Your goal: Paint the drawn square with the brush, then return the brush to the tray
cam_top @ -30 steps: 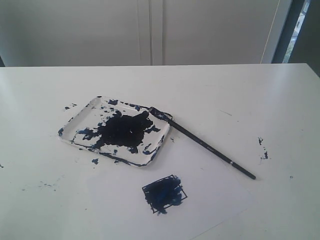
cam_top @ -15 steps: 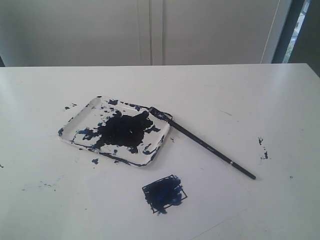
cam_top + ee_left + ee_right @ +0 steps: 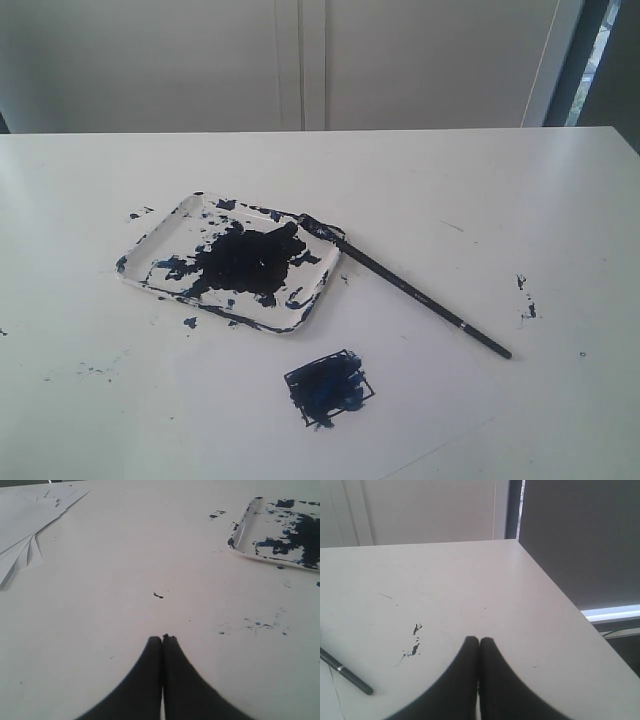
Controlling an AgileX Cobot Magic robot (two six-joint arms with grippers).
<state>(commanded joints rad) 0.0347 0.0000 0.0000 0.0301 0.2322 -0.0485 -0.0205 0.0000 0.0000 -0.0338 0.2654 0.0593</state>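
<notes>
White tabletop (image 3: pixel 500 200) spreads under both my arms. My right tool (image 3: pixel 479 640) is pressed fully together and grips nothing. The brush (image 3: pixel 405 285) lies near it but apart, handle end closest and touching neither finger. Its dark tip rests on a corner of the tray (image 3: pixel 165 225), with the handle slanting out onto the tabletop. My left tool (image 3: pixel 162 639) is likewise closed and empty, well apart from the tray. The square (image 3: pixel 330 388), scribbled blue, sits near the tray.
</notes>
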